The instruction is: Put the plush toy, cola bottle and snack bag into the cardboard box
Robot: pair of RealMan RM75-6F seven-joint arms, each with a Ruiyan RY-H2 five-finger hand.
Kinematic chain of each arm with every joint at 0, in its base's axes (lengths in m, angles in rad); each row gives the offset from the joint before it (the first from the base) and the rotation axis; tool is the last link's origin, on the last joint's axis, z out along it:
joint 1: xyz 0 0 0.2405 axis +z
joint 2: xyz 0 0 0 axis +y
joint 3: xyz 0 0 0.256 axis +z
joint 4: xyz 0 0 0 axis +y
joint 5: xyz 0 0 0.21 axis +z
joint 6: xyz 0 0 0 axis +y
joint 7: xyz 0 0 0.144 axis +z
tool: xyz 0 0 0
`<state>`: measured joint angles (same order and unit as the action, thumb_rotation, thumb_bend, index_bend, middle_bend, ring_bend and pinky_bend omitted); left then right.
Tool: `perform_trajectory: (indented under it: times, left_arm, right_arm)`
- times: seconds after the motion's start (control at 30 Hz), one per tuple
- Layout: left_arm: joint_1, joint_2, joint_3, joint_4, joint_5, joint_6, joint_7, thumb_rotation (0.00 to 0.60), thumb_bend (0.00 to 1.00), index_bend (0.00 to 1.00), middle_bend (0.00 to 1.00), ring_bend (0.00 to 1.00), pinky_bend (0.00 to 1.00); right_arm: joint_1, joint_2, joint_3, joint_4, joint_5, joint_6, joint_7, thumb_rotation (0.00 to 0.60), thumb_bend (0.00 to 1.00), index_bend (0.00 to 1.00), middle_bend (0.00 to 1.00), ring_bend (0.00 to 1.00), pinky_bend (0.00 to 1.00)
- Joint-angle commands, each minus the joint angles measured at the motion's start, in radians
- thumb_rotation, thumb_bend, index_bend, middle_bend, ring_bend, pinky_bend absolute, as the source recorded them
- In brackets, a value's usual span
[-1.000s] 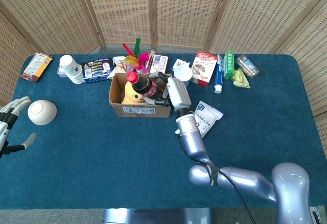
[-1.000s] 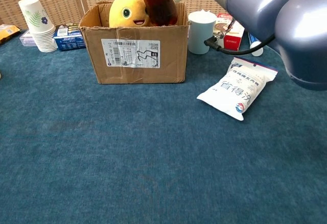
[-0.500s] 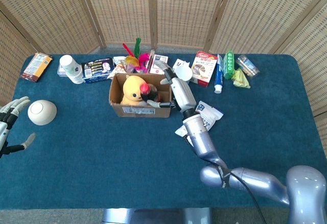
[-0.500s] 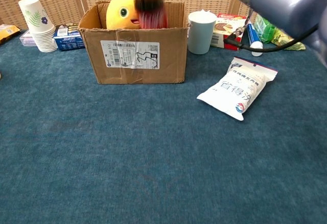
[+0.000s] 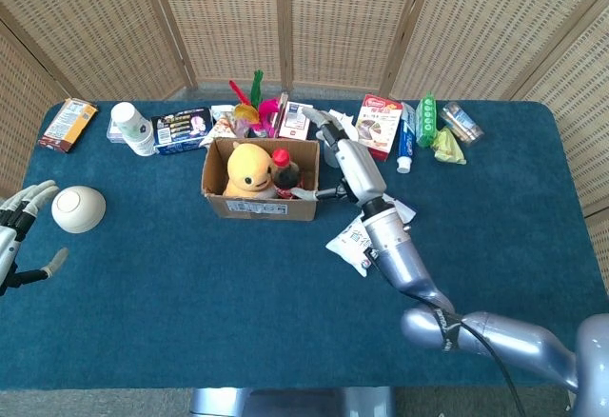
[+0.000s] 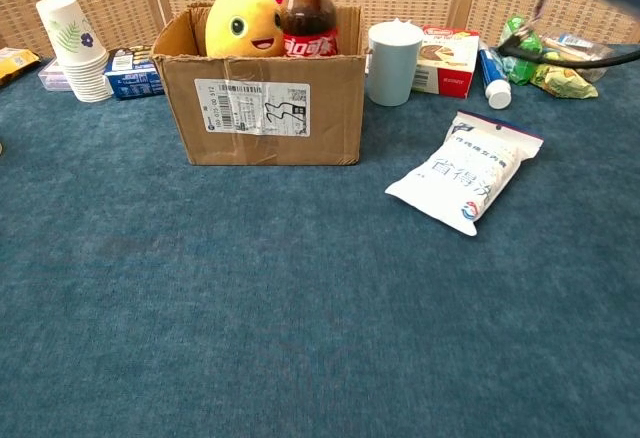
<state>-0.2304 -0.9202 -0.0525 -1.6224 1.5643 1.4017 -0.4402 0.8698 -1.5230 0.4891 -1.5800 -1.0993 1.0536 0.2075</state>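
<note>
Snack bag (image 6: 464, 171) — flat on the table right of the box (image 6: 262, 113); toy (image 6: 243, 24) and bottle (image 6: 305, 20) inside. Likely light, crinkly, slippery; pinch an edge. Right hand (image 5: 344, 158) empty, fingers apart; left hand (image 5: 21, 209) likewise.

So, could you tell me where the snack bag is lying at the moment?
In the chest view the snack bag lies flat on the blue table, right of the cardboard box and in front of the pale cup.

A woven wicker folding screen (image 5: 285, 17) stands behind the blue-carpeted table (image 5: 190, 293).
</note>
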Motion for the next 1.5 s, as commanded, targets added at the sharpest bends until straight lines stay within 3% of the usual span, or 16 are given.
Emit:
perform_trajectory:
  times: [0.03, 0.17, 0.3, 0.5, 0.67, 0.9, 1.1, 1.27, 1.5]
  left_arm:
    - [-0.001, 0.0, -0.001, 0.001, -0.002, -0.001, 0.0, 0.6, 0.42, 0.0, 0.0, 0.0, 0.1]
    - [0.0, 0.001, -0.002, -0.002, -0.002, 0.002, 0.0, 0.6, 0.42, 0.0, 0.0, 0.0, 0.1]
    - [0.0, 0.0, -0.003, -0.005, -0.002, 0.004, 0.005, 0.6, 0.42, 0.0, 0.0, 0.0, 0.1]
    - [-0.001, -0.002, -0.001, -0.013, -0.002, 0.0, 0.026, 0.6, 0.42, 0.0, 0.0, 0.0, 0.1]
    - [-0.001, -0.003, -0.001, -0.018, -0.005, -0.001, 0.035, 0.6, 0.42, 0.0, 0.0, 0.0, 0.1]
    - [-0.003, -0.005, -0.001, -0.02, -0.006, -0.005, 0.044, 0.6, 0.42, 0.0, 0.0, 0.0, 0.1]
    - [-0.001, -0.004, -0.001, -0.02, -0.007, -0.003, 0.045, 0.6, 0.42, 0.0, 0.0, 0.0, 0.1]
    - [-0.002, -0.004, -0.002, -0.017, -0.009, -0.006, 0.041, 0.6, 0.42, 0.0, 0.0, 0.0, 0.1]
    - [-0.002, -0.003, -0.002, -0.017, -0.01, -0.006, 0.038, 0.6, 0.42, 0.0, 0.0, 0.0, 0.1]
  right_arm:
    - [-0.09, 0.126, -0.054, -0.075, -0.164, 0.044, 0.093, 0.6, 0.15, 0.0, 0.0, 0.0, 0.23]
    - [-0.162, 0.235, -0.094, -0.105, -0.257, 0.068, 0.204, 0.6, 0.15, 0.02, 0.03, 0.03, 0.23]
    - [-0.227, 0.311, -0.149, -0.066, -0.337, 0.096, 0.33, 0.6, 0.2, 0.22, 0.14, 0.11, 0.23]
    - [-0.282, 0.308, -0.242, 0.094, -0.434, 0.144, 0.477, 0.6, 0.22, 0.29, 0.18, 0.13, 0.23]
    - [-0.302, 0.275, -0.338, 0.268, -0.523, 0.156, 0.495, 0.6, 0.23, 0.32, 0.21, 0.15, 0.23]
    - [-0.297, 0.206, -0.448, 0.464, -0.641, 0.159, 0.427, 0.6, 0.23, 0.24, 0.17, 0.09, 0.22]
    - [-0.256, 0.173, -0.508, 0.517, -0.715, 0.123, 0.334, 0.6, 0.24, 0.24, 0.16, 0.09, 0.22]
    - [-0.216, 0.148, -0.528, 0.513, -0.736, 0.073, 0.259, 0.6, 0.27, 0.18, 0.13, 0.05, 0.22]
    - [-0.159, 0.138, -0.503, 0.436, -0.694, -0.022, 0.152, 0.6, 0.28, 0.14, 0.1, 0.02, 0.22]
